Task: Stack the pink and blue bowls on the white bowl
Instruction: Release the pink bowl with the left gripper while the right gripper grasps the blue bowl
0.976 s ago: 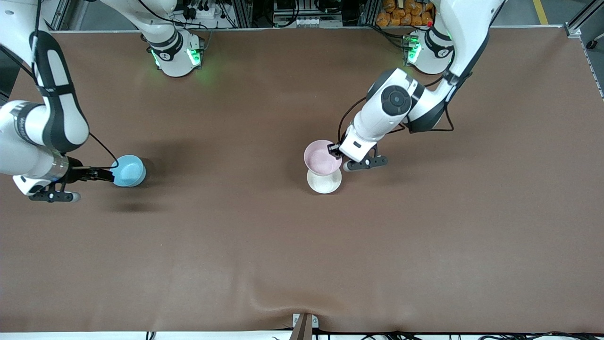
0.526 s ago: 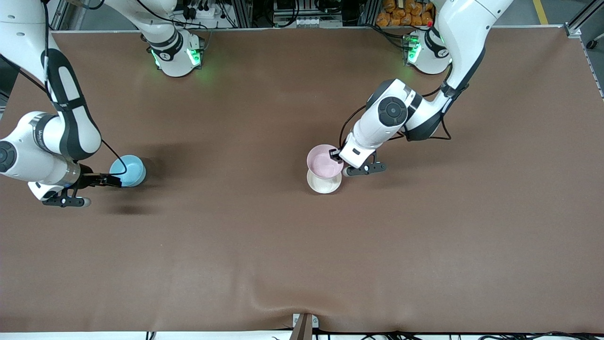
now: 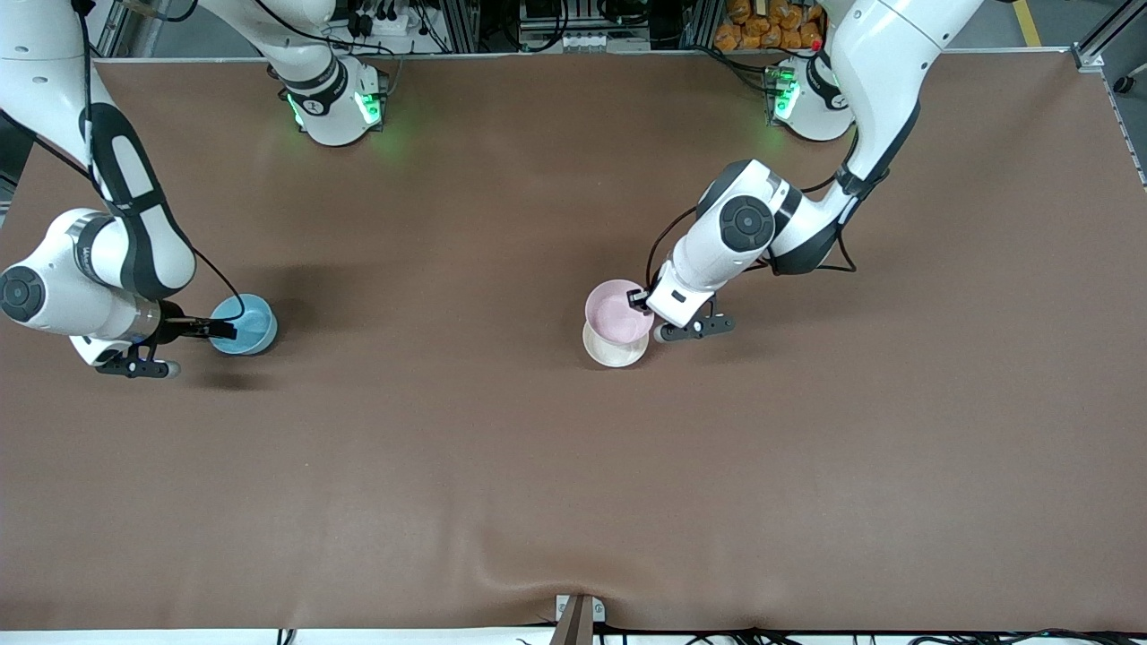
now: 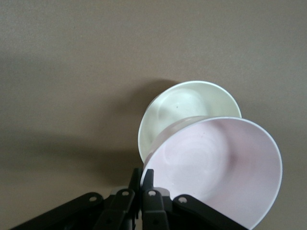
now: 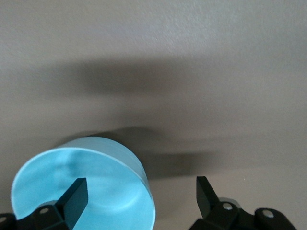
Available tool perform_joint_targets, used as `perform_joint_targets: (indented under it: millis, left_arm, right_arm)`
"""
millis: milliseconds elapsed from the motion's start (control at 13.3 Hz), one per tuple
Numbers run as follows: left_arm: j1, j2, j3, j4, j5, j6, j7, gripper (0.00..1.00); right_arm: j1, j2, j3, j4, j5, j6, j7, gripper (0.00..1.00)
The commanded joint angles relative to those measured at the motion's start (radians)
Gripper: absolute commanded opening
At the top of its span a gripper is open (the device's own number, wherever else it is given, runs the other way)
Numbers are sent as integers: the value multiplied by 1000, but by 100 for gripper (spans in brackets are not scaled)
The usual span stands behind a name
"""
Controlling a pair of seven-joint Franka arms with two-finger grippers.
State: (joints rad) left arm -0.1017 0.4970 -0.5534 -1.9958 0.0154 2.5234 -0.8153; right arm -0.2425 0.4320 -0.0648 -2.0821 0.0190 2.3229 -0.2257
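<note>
The pale pink bowl (image 3: 616, 309) hangs tilted over the creamy white bowl (image 3: 613, 349), which stands on the table and is partly covered by it. My left gripper (image 3: 638, 299) is shut on the pink bowl's rim. In the left wrist view, the left gripper (image 4: 144, 178) pinches the pink bowl (image 4: 220, 167) above the white bowl (image 4: 184, 103). The sky blue bowl (image 3: 245, 323) stands on the table toward the right arm's end. My right gripper (image 3: 223, 330) is open, straddling its rim. In the right wrist view, one side of the right gripper (image 5: 140, 194) is inside the blue bowl (image 5: 96, 182) and the other outside.
The brown table mat (image 3: 573, 466) spreads wide around both bowls. A small metal bracket (image 3: 575, 618) sits at the table edge nearest the front camera. The arm bases stand along the farthest edge.
My left gripper has carried the pink bowl lower and more squarely over the white bowl. My right gripper has advanced, so its open fingers now straddle the blue bowl's rim.
</note>
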Motion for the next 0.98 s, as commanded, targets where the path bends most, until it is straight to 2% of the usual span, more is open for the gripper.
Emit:
perform_joint_targets:
  millis: [0, 300, 375, 451, 676, 826, 901]
  left_arm:
    - [-4, 41, 3, 46, 23, 9, 1, 0]
    - [-3, 70, 4, 68, 34, 9, 2, 0]
    - [-1, 72, 4, 68, 37, 9, 2, 0]
    - [-3, 78, 4, 68, 37, 9, 2, 0]
    - [-6, 100, 4, 84, 37, 9, 1, 0]
    - [-4, 101, 4, 84, 37, 9, 2, 0]
    - [-4, 101, 4, 84, 37, 9, 1, 24]
  right_arm:
    - [-20, -6, 14, -16, -7, 18, -24, 100]
    - [-20, -6, 14, -16, -7, 18, -24, 100]
    - [-20, -6, 14, -16, -7, 18, -26, 97]
    - [-20, -6, 14, -16, -7, 18, -26, 89]
    - [-20, -6, 14, -18, -5, 18, -26, 55]
    - [-20, -6, 14, -18, -5, 18, -26, 19]
    - [-20, -6, 14, -18, -5, 19, -26, 1]
